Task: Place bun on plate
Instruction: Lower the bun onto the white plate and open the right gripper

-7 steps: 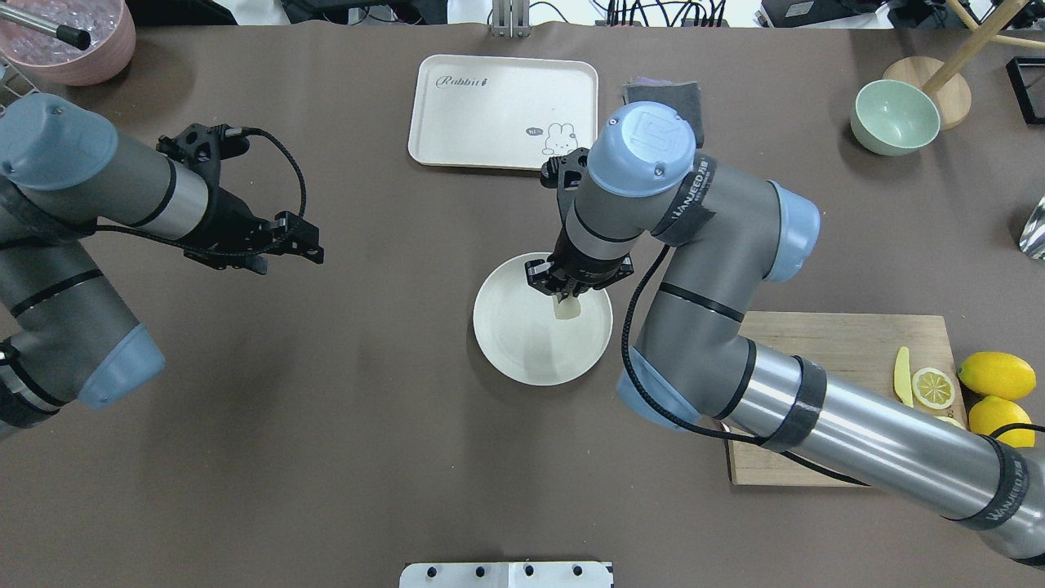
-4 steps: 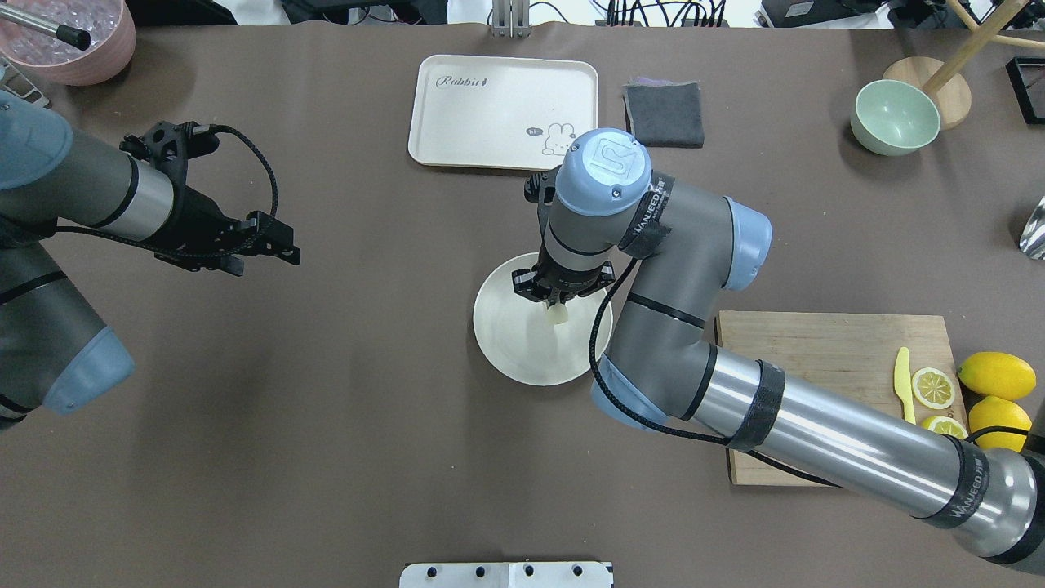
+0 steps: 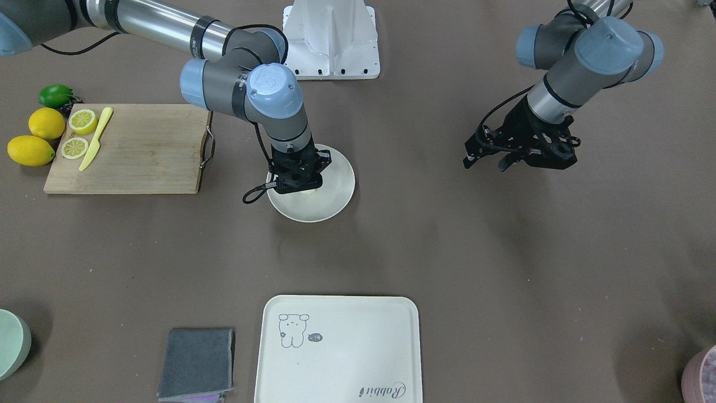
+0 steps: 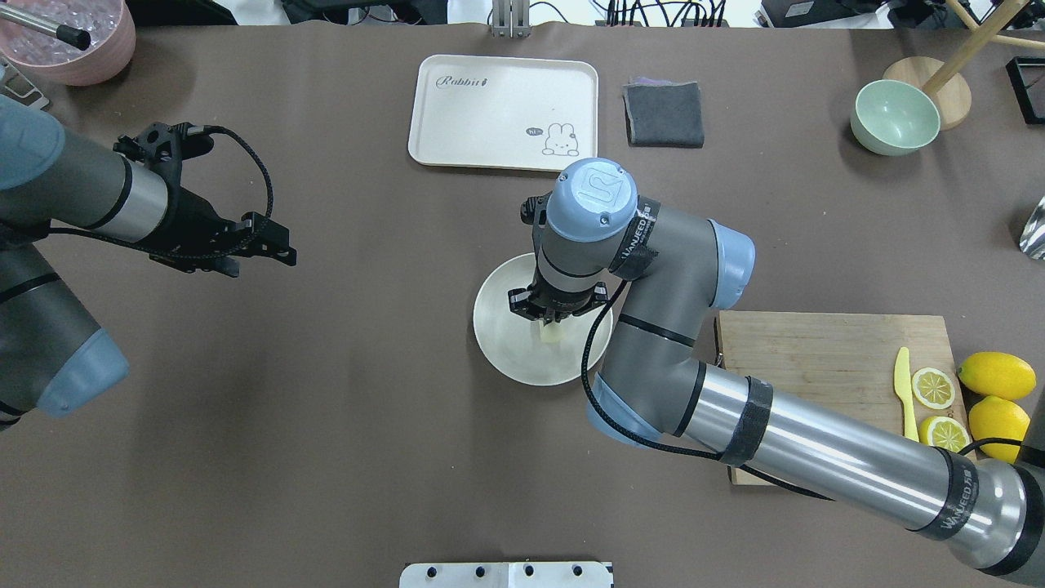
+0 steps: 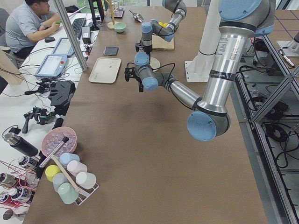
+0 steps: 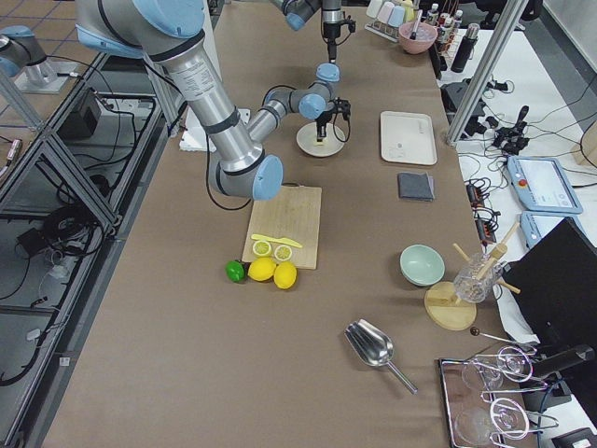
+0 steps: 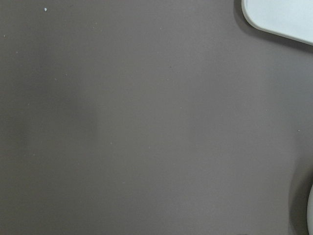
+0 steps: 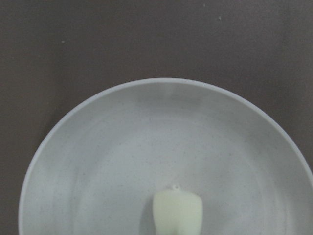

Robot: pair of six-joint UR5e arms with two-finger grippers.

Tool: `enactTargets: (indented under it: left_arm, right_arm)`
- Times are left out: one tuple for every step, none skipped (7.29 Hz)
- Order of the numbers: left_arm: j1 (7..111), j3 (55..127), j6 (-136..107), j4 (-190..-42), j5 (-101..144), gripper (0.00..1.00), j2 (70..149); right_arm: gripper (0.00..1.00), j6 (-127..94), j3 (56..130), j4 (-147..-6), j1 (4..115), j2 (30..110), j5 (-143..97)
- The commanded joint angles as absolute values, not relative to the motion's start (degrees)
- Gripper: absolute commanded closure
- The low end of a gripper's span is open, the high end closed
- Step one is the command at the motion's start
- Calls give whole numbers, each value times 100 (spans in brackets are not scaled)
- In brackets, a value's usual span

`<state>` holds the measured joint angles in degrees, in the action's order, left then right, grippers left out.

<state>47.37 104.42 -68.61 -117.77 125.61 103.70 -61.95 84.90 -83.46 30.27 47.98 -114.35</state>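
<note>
The round off-white plate lies at the table's middle. My right gripper points straight down over its centre, shut on the small pale cream bun, which shows just below the fingers. In the right wrist view the bun sits at the bottom edge over the plate; whether it touches the plate I cannot tell. In the front-facing view the right gripper covers most of the bun over the plate. My left gripper hovers open and empty far to the left, also seen as the left gripper.
A cream tray with a rabbit drawing and a grey cloth lie beyond the plate. At the right are a green bowl, a wooden cutting board with a yellow knife, lemon slices and whole lemons. A pink bowl stands far left.
My right gripper has carried the bun down toward the plate's centre. The left arm drew back leftward, then nearly stopped.
</note>
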Motion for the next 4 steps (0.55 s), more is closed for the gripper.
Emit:
enactTargets:
  left_arm:
    - [4737,10441,-6864,-11777,12551,9,10371]
    - [4737,10433,-6864,-11777,12551,9,10371]
    - [4737,10441,-6864,-11777,12551,9,10371]
    - [4737,10450,-6873,-11777,12542,9,10371]
  right_arm:
    - [56,-6196,8490,-8341,2980,4799,-11435]
    - [45,-6196,8490,-8341,2979,4799,-11435]
    - [14,-6196,8490,-8341,2979,4808,-11435]
    - [1,-6214,8516,-8341,2979,4799,-11435]
